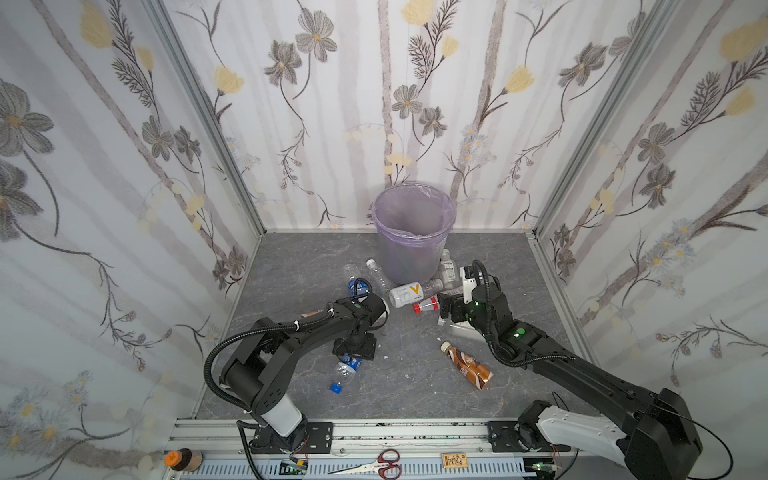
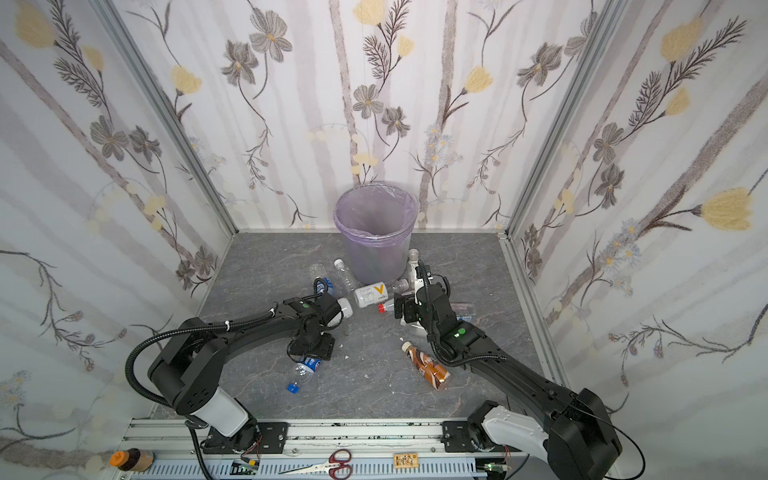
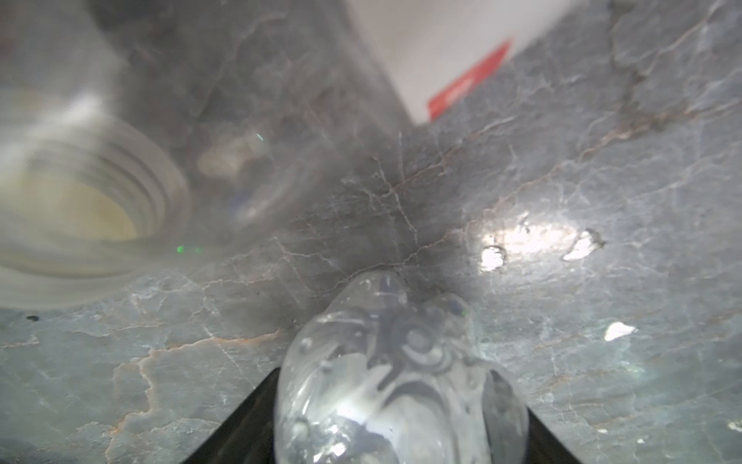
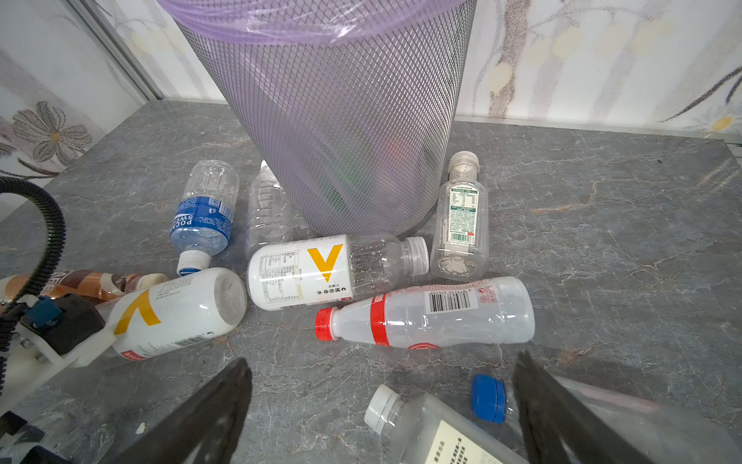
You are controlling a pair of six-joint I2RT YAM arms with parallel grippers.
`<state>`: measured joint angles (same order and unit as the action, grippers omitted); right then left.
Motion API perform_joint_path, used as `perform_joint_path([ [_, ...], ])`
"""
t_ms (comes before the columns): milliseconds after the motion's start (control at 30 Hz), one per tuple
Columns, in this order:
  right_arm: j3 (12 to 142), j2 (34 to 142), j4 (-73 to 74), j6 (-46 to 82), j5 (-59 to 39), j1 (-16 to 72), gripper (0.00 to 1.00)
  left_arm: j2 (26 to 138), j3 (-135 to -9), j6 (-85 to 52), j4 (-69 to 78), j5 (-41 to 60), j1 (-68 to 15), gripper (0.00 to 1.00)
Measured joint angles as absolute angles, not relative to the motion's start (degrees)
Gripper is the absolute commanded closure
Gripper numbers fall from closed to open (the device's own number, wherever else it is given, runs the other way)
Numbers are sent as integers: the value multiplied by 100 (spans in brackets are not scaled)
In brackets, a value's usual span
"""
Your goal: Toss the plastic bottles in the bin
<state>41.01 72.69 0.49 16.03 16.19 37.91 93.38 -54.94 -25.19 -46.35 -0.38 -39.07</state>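
The bin (image 1: pixel 409 257), mesh with a lilac liner, stands at the back centre in both top views and fills the upper middle of the right wrist view (image 4: pixel 341 120). Several plastic bottles lie in front of it: a white one with an orange V (image 1: pixel 405 294), a red-capped one (image 4: pixel 429 317), a brown-wrapped one (image 1: pixel 467 365). My left gripper (image 1: pixel 353 353) points straight down, shut on a clear blue-labelled bottle (image 1: pixel 347 370) lying on the floor; its base (image 3: pixel 397 381) fills the gap between the fingers. My right gripper (image 4: pixel 381 361) hangs open over a clear white-capped bottle (image 4: pixel 421 430).
A second white V bottle (image 4: pixel 176 313) lies by the left arm. A green-labelled clear bottle (image 4: pixel 459 221) lies against the bin's foot, and a blue-labelled one (image 4: pixel 202 217) lies further left. Scissors (image 1: pixel 374 462) and an orange-lidded brown jar (image 1: pixel 183 459) sit on the front rail. Papered walls close three sides.
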Motion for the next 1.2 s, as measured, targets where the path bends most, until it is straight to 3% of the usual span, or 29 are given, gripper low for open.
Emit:
perform_joint_path([
  [100,4086,7242,60,1605,1619,3789,0,9382,-5527,-2482,-4650,-12,-3924,40],
  [600,4077,7229,58,1638,1566,3747,0,8661,-6737,-2416,-4705,327,-3931,41],
  [767,4080,7183,60,1643,1581,3743,0,8357,-8156,-2276,-4729,3,-3933,41],
  [933,4093,7175,58,1643,1586,3736,0,8366,-9944,-1984,-4407,-947,-3931,41],
  [1200,4091,7002,51,1643,1671,3736,0,8552,-11386,-1262,-2252,-1664,-3931,37],
])
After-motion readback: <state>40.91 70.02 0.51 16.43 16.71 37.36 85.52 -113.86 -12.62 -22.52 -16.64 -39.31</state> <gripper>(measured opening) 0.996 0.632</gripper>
